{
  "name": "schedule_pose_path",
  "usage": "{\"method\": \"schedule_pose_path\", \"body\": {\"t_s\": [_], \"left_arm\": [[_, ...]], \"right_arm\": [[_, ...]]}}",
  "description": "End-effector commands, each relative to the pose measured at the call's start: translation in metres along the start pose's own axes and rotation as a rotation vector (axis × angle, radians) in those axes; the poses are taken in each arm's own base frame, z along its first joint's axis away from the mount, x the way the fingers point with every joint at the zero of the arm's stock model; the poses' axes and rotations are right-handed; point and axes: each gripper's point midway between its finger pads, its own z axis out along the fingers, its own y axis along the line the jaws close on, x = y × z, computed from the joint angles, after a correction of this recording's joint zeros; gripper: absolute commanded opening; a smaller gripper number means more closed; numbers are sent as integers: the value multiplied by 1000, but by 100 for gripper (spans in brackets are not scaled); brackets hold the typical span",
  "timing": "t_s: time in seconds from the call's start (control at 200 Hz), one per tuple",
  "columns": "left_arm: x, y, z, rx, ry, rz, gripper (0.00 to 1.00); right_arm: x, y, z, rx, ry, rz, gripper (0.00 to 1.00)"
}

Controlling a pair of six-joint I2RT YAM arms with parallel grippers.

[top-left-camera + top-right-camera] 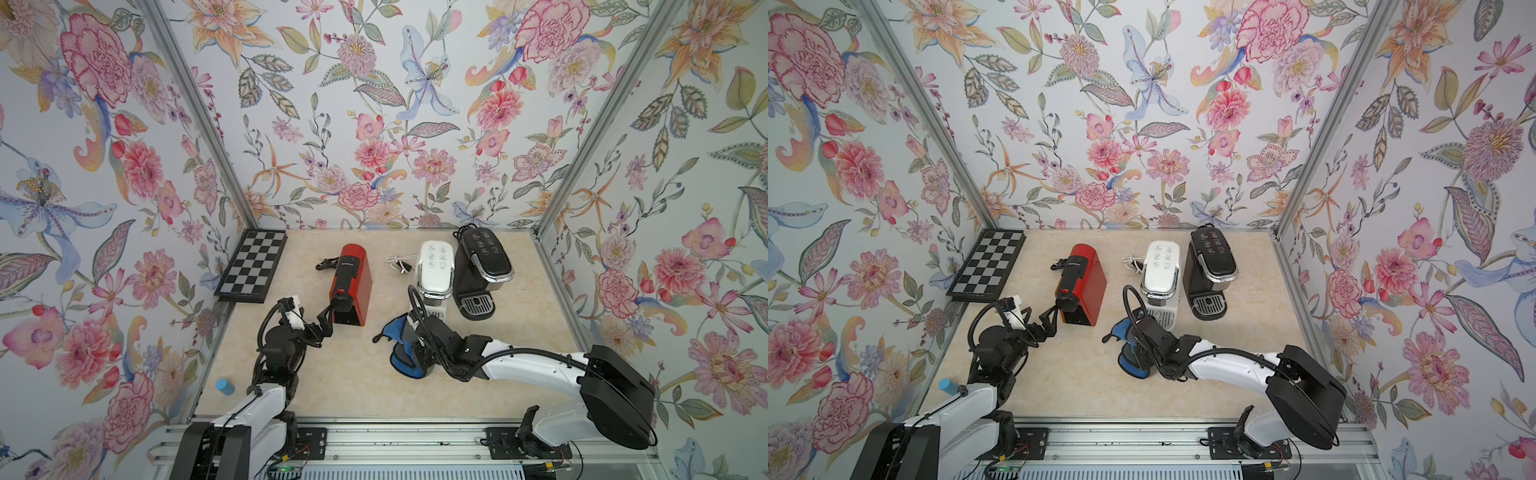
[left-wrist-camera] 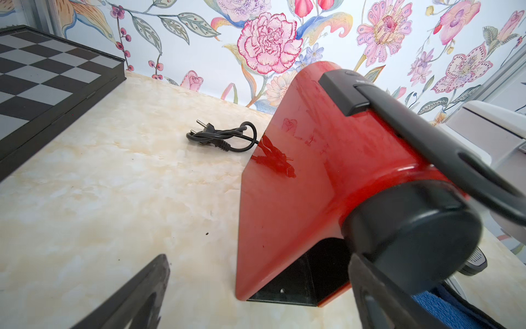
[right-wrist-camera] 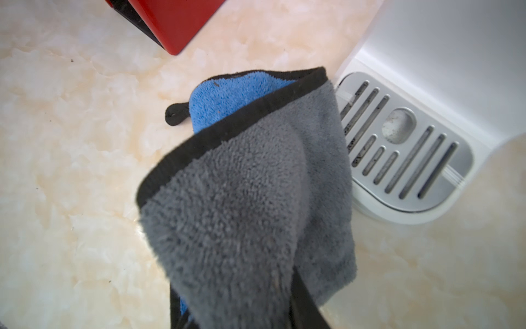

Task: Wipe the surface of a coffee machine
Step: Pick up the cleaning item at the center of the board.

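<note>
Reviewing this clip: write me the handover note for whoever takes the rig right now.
Left claw: open, at the red coffee machine's black spout, gripping nothing.
Right claw: pinching the grey-blue cloth, low over the table in front of the white coffee machine.
Done: cloth gripped.
To do: all the wiping; the cloth is on no machine's top yet.

1. The marbled cream desk (image 1: 345,384) lies open along its front, between the two arms.
2. A lane runs between the glossy red coffee machine (image 1: 353,278) and the white plastic coffee machine (image 1: 434,270). A coiled white cable (image 1: 399,264) lies at its far end.
3. The white machine and the black plastic coffee machine (image 1: 482,266) stand just beside each other, with no way through.
4. A black-and-grey chessboard (image 1: 253,264) fills the far left corner.
</note>
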Motion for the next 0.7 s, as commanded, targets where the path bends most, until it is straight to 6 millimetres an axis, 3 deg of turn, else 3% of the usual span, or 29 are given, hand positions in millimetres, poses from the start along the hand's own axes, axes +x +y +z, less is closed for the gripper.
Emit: {"method": "schedule_pose_path", "body": {"t_s": [0.0, 0.185, 0.335, 0.615, 0.635, 0.695], "left_arm": [[-2, -5, -3, 29, -10, -5, 99], [0, -4, -4, 20, -7, 4, 99], [-2, -7, -2, 35, -3, 11, 99], [-22, -25, -4, 90, -34, 8, 99], [-37, -30, -3, 99, -67, 14, 99], [-43, -30, -5, 94, -87, 19, 99]], "right_arm": [[-7, 6, -10, -33, -36, 28, 27], [-25, 16, -23, -84, -87, 46, 27], [-51, 28, -44, -141, -164, 45, 27], [-124, 47, -90, -207, -343, -15, 27], [-130, 47, -93, -210, -356, -17, 28], [-147, 51, -102, -224, -388, -27, 27]]}}
